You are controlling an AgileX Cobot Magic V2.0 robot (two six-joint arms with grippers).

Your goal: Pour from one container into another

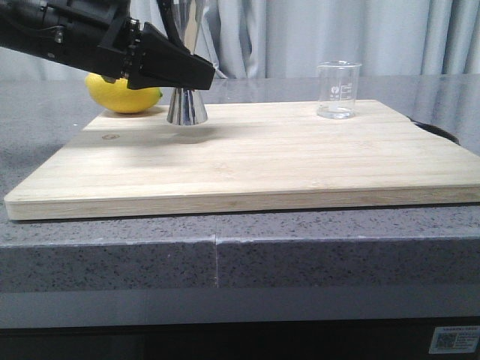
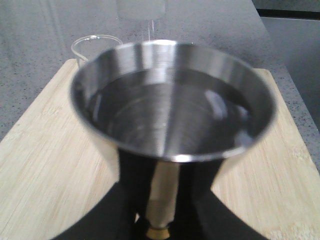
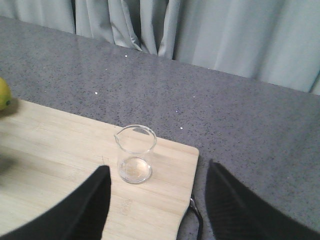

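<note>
- Two fingers of my left gripper (image 1: 196, 75) sit at the narrow waist of the jigger (image 1: 187, 107), closed on it; its base is just above the wooden board (image 1: 247, 161).
- My right gripper (image 3: 157, 200) is partly open, holding nothing, above the board's corner.
- Between its fingers I see the beaker (image 3: 134, 153), upright on the board, well apart from the jigger.
- Behind the jigger lies a lemon (image 1: 124, 96).

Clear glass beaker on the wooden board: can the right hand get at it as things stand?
Probably yes. The clear glass beaker stands alone ahead of the open right hand, with nothing between them.
</note>
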